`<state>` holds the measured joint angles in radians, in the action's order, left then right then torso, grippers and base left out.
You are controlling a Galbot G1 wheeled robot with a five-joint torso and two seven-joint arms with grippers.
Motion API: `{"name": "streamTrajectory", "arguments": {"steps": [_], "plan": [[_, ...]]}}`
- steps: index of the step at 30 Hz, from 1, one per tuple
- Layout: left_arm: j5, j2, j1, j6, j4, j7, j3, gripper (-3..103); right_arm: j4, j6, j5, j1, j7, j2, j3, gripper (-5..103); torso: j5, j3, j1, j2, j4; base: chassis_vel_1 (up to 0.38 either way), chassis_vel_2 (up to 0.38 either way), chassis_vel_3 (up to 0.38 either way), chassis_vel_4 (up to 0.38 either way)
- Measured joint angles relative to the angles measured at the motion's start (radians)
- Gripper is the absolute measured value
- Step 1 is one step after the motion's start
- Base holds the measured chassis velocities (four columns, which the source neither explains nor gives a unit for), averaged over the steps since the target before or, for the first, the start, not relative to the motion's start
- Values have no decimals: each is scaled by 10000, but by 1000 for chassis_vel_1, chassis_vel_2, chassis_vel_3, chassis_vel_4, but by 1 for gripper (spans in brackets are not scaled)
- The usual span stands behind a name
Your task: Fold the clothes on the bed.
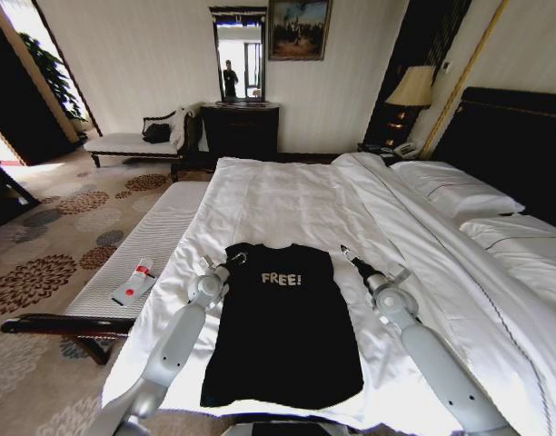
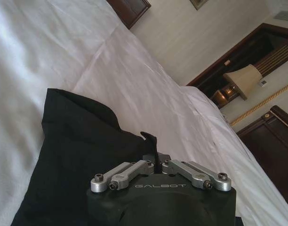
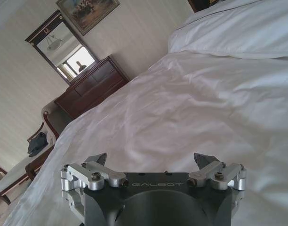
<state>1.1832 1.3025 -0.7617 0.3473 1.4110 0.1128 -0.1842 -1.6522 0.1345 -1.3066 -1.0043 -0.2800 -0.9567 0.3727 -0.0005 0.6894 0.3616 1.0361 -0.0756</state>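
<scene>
The clothes are one black T-shirt (image 1: 282, 327) with white "FREE!" lettering, lying flat near the foot of the bed (image 1: 287, 195) with its sleeves tucked in. My left gripper (image 1: 233, 261) is at the shirt's left shoulder corner. In the left wrist view this gripper (image 2: 151, 143) is shut, its tips pinching the edge of the black cloth (image 2: 73, 155). My right gripper (image 1: 345, 251) hovers a little to the right of the shirt's right shoulder, apart from it. It stands open (image 3: 150, 159) over bare white sheet (image 3: 191, 108).
A narrow white-cushioned bench (image 1: 160, 241) runs along the bed's left side and carries a small red-and-white item (image 1: 134, 283). Pillows (image 1: 460, 193) and a dark headboard (image 1: 514, 145) are at the right. A dresser with a mirror (image 1: 240, 127) and a chaise (image 1: 133, 142) stand at the far wall.
</scene>
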Motion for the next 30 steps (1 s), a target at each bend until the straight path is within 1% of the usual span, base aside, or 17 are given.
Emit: {"name": "streamTrajectory", "arguments": {"steps": [1, 3, 6, 7, 9, 10, 12, 14, 15, 16, 18, 19, 20, 24, 25, 27, 30], "plan": [[-45, -15, -45, 1, 80, 7, 30, 7, 8, -2, 12, 2, 0, -9, -5, 100, -1, 0, 0, 0, 0, 0, 0, 0, 0], [-61, -35, -73, 4, 133, 9, 45, 7, 14, -2, 20, 2, 0, -12, -7, 100, -1, 0, 0, 0, 0, 0, 0, 0, 0], [0, -333, -357, 93, 687, 51, 75, 24, 60, -5, 77, 3, 4, -40, -14, 100, -1, 0, 0, 1, 0, 0, 0, 0, 0], [0, -333, -357, 93, 687, 51, 75, 24, 60, -5, 77, 3, 4, -40, -14, 100, -1, 0, 0, 1, 0, 0, 0, 0, 0], [389, -624, -721, 275, 1361, 158, -87, 34, 100, -8, 97, 3, 6, -57, -17, 100, -2, 0, 0, 1, 1, 0, 0, 0, 0], [507, -719, -857, 333, 1590, 194, -167, 34, 118, -9, 97, 7, 6, -60, -24, 100, -1, 0, -1, 0, 1, 0, 0, 0, 0], [731, -917, -1186, 431, 2157, 261, -413, 45, 182, -8, 85, 57, 6, -61, -78, 100, -2, -1, -1, 1, 2, 0, 0, 0, 0], [794, -963, -1277, 442, 2322, 291, -506, 45, 208, -9, 63, 84, 3, -61, -105, 100, -2, -1, -2, 0, 2, 0, 0, 0, 0], [1084, -1121, -1512, 449, 2815, 459, -850, 56, 304, 31, -63, 205, -24, -52, -204, 100, -3, -1, -2, 1, 0, 0, 0, 0, 0], [1084, -1121, -1512, 449, 2815, 459, -850, 56, 304, 31, -63, 205, -24, -52, -204, 100, -3, -1, -2, 1, 0, 0, 0, 0, 0], [1477, -1419, -1775, 433, 3493, 715, -1371, 68, 459, 415, -224, 440, -28, 43, -453, 100, -3, -1, -2, 1, 2, 0, 0, 0, 0], [1523, -1506, -1824, 431, 3638, 748, -1486, 68, 506, 534, -248, 496, -29, 76, -530, 100, -3, -1, -2, 1, 2, 0, 0, 0, 0], [1523, -1506, -1824, 431, 3638, 748, -1486, 68, 506, 534, -248, 496, -29, 76, -530, 100, -3, -1, -2, 1, 2, 0, 0, 0, 0], [1155, -2184, -2164, 382, 4804, 737, -2004, 89, 1070, 1093, -665, 1172, -197, 174, -1240, 100, -3, -1, -2, 2, 1, 0, 0, 0, 0], [1155, -2184, -2164, 382, 4804, 737, -2004, 89, 1070, 1093, -665, 1172, -197, 174, -1240, 100, -3, -1, -2, 2, 1, 0, 0, 0, 0], [1284, -2604, -2228, 361, 5489, 889, -2258, 98, 1459, 1201, -911, 1719, -357, 110, -1598, 100, -4, -1, -2, 2, 2, 0, 0, 0, 0], [1490, -3065, -2197, 355, 5834, 1171, -2344, 99, 1724, 1225, -958, 2044, -320, 80, -1852, 100, -4, 0, -2, 2, 1, 0, 0, 0, 0]]}}
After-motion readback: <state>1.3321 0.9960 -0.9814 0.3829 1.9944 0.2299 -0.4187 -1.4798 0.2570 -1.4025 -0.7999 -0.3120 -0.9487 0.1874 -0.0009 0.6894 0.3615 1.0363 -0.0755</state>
